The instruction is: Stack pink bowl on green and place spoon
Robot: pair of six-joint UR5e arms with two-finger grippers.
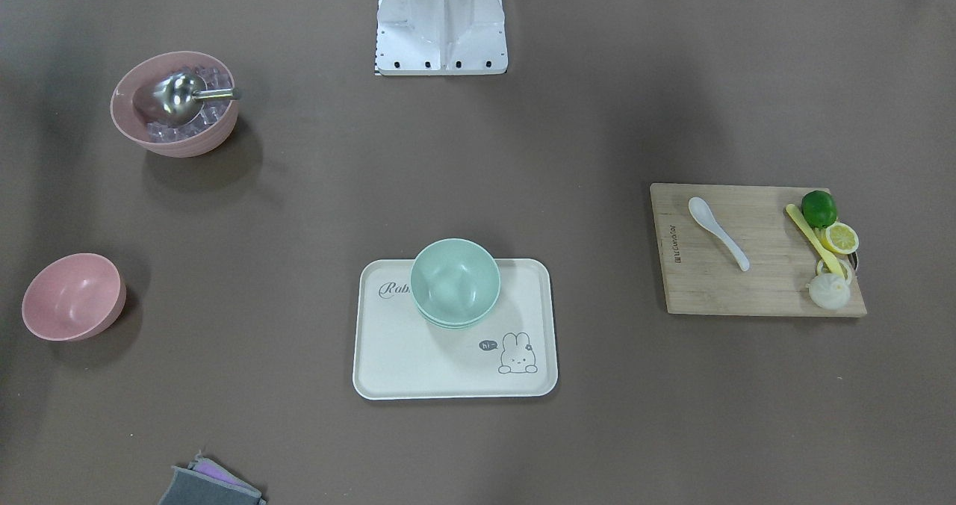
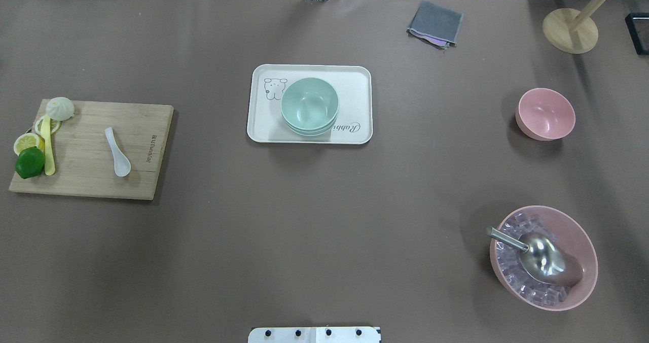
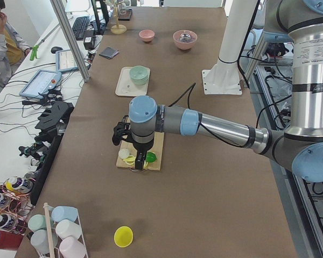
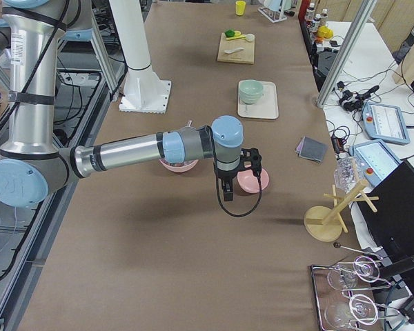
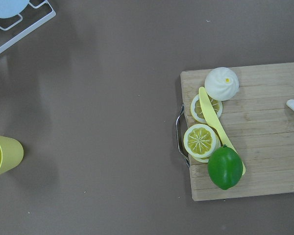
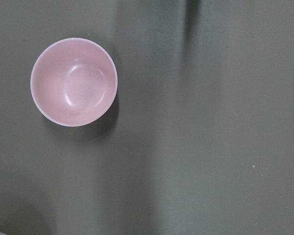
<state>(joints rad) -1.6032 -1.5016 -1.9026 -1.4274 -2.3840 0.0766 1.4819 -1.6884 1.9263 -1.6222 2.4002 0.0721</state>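
Sitting upright on the bench (image 6: 210,122) at the upper left of the right wrist view, the pink bowl (image 6: 74,82) lies nearest the right gripper (image 4: 225,192); whether that gripper is released or clenched, I cannot tell.

The tray (image 1: 388,355) reads "Rabbi" and "hi".

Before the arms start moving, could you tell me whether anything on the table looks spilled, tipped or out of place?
Nothing serious: the pink bowl and green bowls stand upright, and the spoon lies flat on the cutting board. Only the grey cloth sits clearly askew.
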